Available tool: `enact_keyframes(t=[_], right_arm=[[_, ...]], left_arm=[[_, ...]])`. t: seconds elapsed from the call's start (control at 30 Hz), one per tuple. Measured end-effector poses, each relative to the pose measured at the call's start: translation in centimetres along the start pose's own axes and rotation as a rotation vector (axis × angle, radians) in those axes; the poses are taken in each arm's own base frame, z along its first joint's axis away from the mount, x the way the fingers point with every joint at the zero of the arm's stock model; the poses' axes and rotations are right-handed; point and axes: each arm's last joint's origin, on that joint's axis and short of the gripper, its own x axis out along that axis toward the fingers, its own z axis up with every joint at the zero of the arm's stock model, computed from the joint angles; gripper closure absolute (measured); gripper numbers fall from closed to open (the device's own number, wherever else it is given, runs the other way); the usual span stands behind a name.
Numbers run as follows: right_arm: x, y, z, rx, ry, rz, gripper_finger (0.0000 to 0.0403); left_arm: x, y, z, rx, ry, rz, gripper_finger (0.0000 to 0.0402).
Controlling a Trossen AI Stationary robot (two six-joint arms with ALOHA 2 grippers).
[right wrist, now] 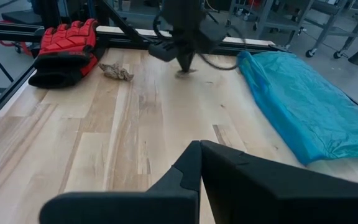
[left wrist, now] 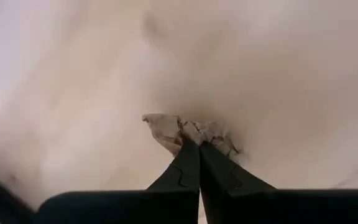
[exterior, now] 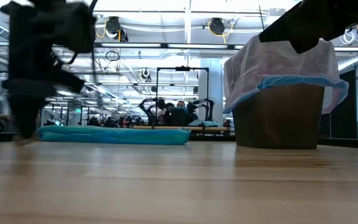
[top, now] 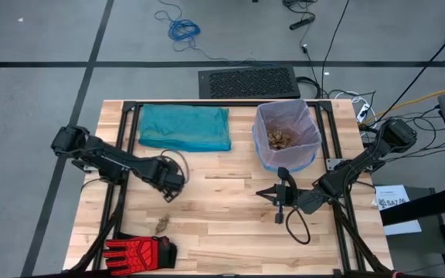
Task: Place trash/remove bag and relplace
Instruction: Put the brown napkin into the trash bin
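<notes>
Both fingers [left wrist: 191, 152] pinch a paper wad [left wrist: 188, 132], visible only from the left wrist.

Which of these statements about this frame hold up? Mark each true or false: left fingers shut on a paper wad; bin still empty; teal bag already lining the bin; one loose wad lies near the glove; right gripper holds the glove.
1. The left gripper has its fingers shut on a paper wad. True.
2. The bin is empty. False: brown wads lie inside its pink liner.
3. The teal bag lines the bin. False: it lies flat on the table, beside the bin.
4. A loose wad lies on the table close to the red-and-black glove. True.
5. The right gripper holds the glove. False: its fingers are shut on nothing, away from the glove.
</notes>
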Motion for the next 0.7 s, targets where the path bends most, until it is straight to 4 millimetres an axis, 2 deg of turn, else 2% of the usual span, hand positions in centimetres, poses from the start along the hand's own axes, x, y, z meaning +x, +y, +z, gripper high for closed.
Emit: enact_keyframes(t=[0.13,0.27,0.5,0.7], right_arm=[[0.0,0.0,0.0,-0.002,-0.001,-0.001,0.0403],[0.0,0.0,0.0,-0.005,0.0,-0.001,0.0403],[0.0,0.0,0.0,-0.011,0.001,-0.001,0.0403],[0.0,0.0,0.0,-0.014,0.003,-0.001,0.0403]], left_arm=[[-2.1,-0.6,2.0,0.03,-0.132,-0.002,0.04],[-4.7,-1.1,4.9,0.021,-0.317,-0.042,0.0401],[-10.6,-2.6,11.0,0.096,-0.812,-0.309,0.0401],[-15.2,-1.6,15.1,0.184,-1.15,-0.559,0.0401]])
